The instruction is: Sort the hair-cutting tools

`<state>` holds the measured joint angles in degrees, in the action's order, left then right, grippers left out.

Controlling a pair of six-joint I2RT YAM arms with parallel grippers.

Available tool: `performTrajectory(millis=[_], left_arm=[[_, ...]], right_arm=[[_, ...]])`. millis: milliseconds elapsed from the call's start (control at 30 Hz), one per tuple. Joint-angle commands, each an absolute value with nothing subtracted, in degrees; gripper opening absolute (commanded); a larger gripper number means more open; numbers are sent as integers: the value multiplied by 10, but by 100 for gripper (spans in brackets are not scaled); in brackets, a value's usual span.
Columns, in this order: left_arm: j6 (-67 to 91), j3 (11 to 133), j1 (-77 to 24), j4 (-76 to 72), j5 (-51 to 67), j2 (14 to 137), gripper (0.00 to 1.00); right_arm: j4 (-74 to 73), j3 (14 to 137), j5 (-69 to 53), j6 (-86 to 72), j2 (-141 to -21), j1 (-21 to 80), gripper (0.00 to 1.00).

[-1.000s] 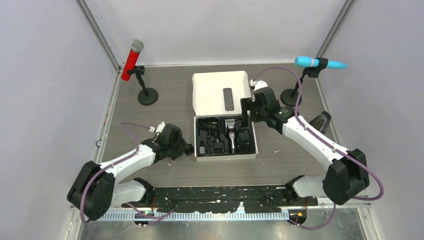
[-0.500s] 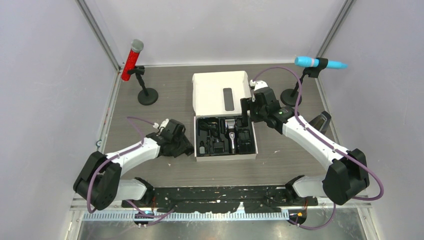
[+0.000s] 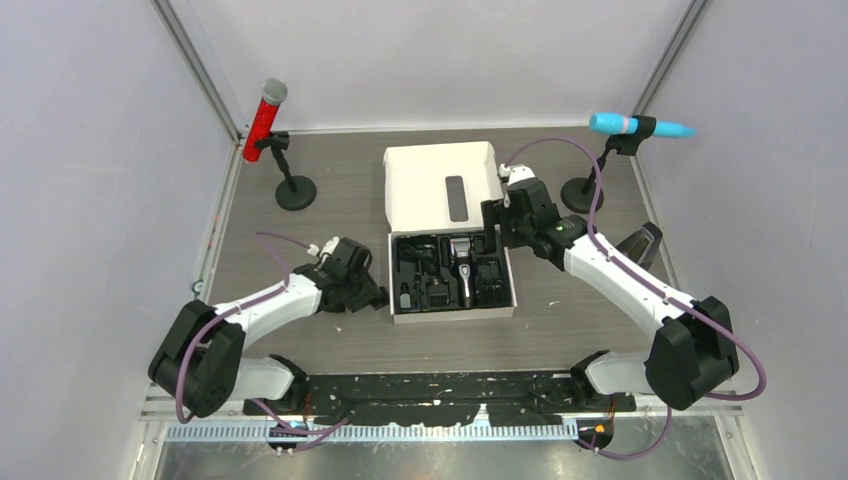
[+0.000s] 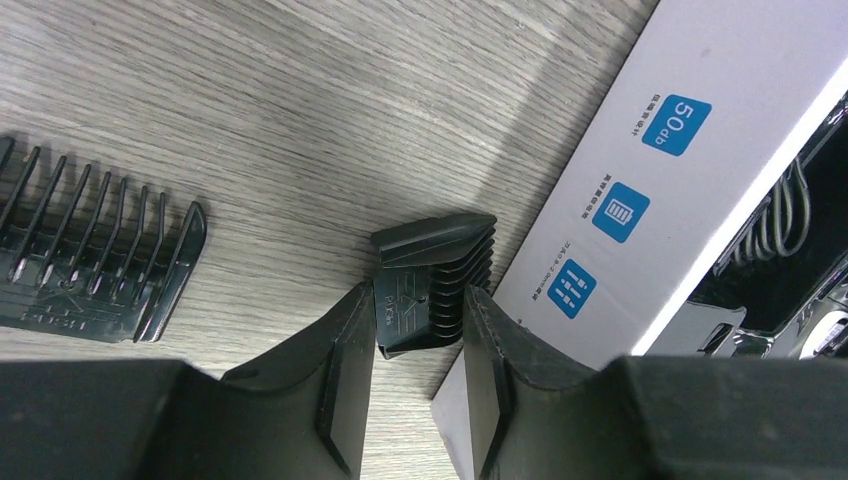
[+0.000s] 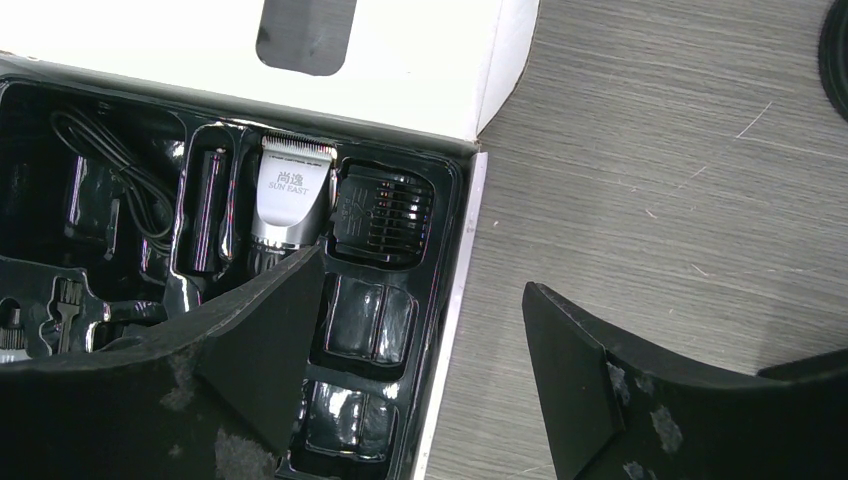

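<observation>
The table [image 4: 250, 90] was grey wood-grain. The box [image 3: 420, 190] was white, its side printed with blue squares [image 4: 620, 211]; the tray [image 5: 452, 190] glossy black. The clipper [image 5: 285, 205] was silver over black. The comb [image 4: 432, 270] and second comb [image 4: 90, 250] were black. One mic [image 3: 265, 120] was red, the other mic [image 3: 640, 126] blue; cables [image 3: 560, 145] purple

You're looking at a matt grey wood-grain desk [image 4: 250, 100], a smooth white cardboard box [image 4: 640, 150] printed with blue icons, a matt black ribbed plastic comb attachment [image 4: 435, 285] just beside the box, and inside the box a glossy black moulded plastic tray [image 5: 362, 322] and a clipper [image 5: 290, 200] with a brushed silver metallic head.
</observation>
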<state>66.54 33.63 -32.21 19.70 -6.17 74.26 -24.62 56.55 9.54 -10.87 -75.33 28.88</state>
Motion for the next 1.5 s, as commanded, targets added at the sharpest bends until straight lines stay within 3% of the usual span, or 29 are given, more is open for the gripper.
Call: performTrajectory(millis=[0, 467, 700, 867, 1467], left_arm=[[636, 337, -324, 233, -86, 721, 26], [570, 332, -289, 269, -125, 580, 19], [570, 320, -282, 204, -46, 630, 45], [528, 377, -282, 237, -20, 704, 57], [459, 476, -318, 328, -43, 839, 60]], right_arm=[[-223, 564, 100, -108, -730, 289, 81], [-216, 546, 104, -112, -723, 289, 81], [-213, 543, 101, -112, -726, 289, 81], [-212, 541, 101, -110, -729, 289, 81], [-210, 544, 100, -108, -736, 289, 81]])
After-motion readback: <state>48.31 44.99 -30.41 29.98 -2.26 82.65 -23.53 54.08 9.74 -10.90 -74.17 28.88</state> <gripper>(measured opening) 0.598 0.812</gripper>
